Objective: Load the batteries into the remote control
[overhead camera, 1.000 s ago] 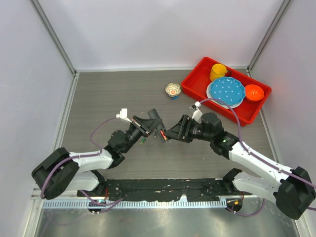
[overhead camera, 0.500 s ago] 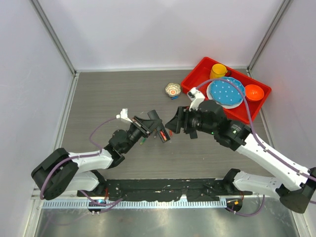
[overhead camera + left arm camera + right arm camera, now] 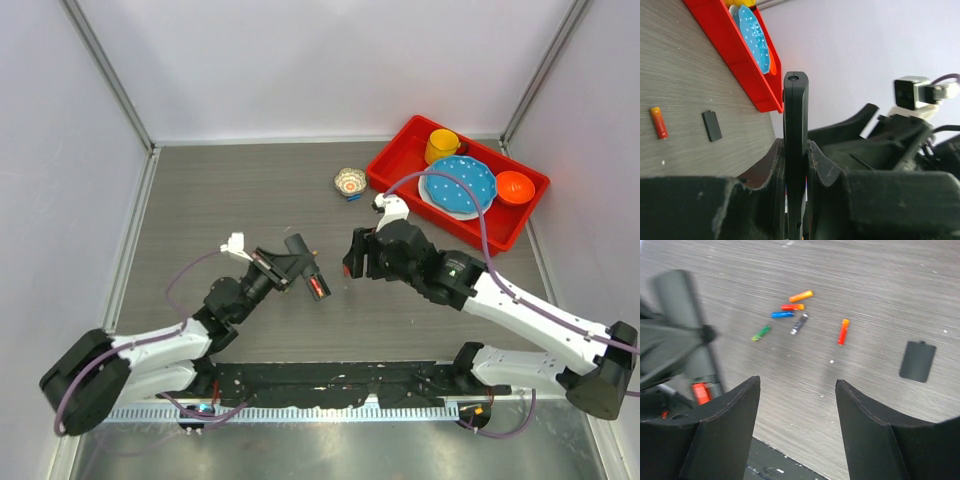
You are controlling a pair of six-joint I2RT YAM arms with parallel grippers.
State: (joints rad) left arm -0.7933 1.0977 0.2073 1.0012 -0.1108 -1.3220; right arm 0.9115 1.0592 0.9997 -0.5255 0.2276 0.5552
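Observation:
My left gripper (image 3: pixel 297 262) is shut on the black remote control (image 3: pixel 308 270) and holds it above the table. A red battery (image 3: pixel 316 286) shows in the remote's recess. In the left wrist view the remote (image 3: pixel 795 125) stands edge-on between the fingers. My right gripper (image 3: pixel 352 262) is open and empty, just right of the remote. In the right wrist view (image 3: pixel 797 390) it hangs over loose batteries on the table: orange (image 3: pixel 801 296), red (image 3: pixel 792 307), blue (image 3: pixel 782 314), green (image 3: pixel 761 333), grey (image 3: pixel 799 323), and a red-orange one (image 3: pixel 843 331). The remote (image 3: pixel 690 335) is blurred at the left.
A flat black battery cover (image 3: pixel 918 361) lies on the table right of the batteries. A red tray (image 3: pixel 395 165) at the back right holds a yellow cup (image 3: pixel 441 146), a blue plate (image 3: pixel 457 187) and an orange bowl (image 3: pixel 514 186). A small patterned bowl (image 3: pixel 349 181) stands left of it.
My right gripper has drawn back from the remote, up and to the right. My left arm has pulled back toward the lower left with the remote still held.

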